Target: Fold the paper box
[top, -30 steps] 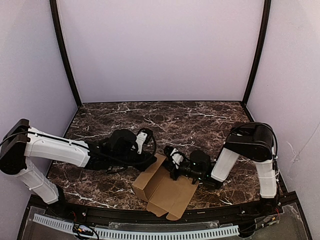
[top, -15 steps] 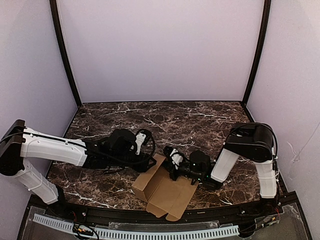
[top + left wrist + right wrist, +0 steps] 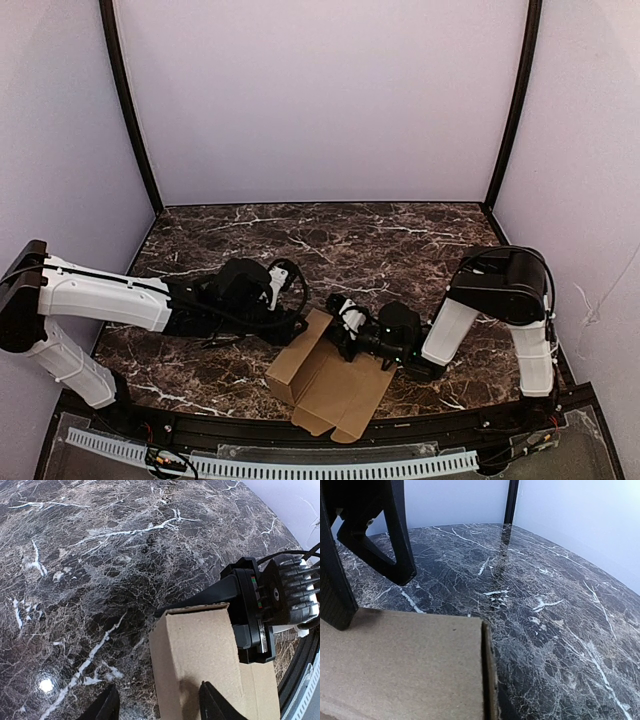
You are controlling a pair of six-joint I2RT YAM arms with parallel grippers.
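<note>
The paper box (image 3: 325,378) is plain brown cardboard, partly folded, with a raised narrow box section on its left and flat flaps to the right, near the table's front edge. My left gripper (image 3: 292,325) is open. In the left wrist view its fingertips (image 3: 106,706) straddle the left long edge of the box (image 3: 197,652), one over the table and one over the top face. My right gripper (image 3: 343,336) presses against the box's far end, and it also shows in the left wrist view (image 3: 260,605). In the right wrist view the cardboard (image 3: 400,665) hides its own fingers.
The dark marble table (image 3: 400,240) stretches behind the box to the purple back wall. The black front rail (image 3: 300,430) runs just below the box's near flaps. The left gripper's black fingers (image 3: 395,545) stand in the upper left of the right wrist view.
My left arm has drawn slightly back to the left. The box and my right arm have hardly moved.
</note>
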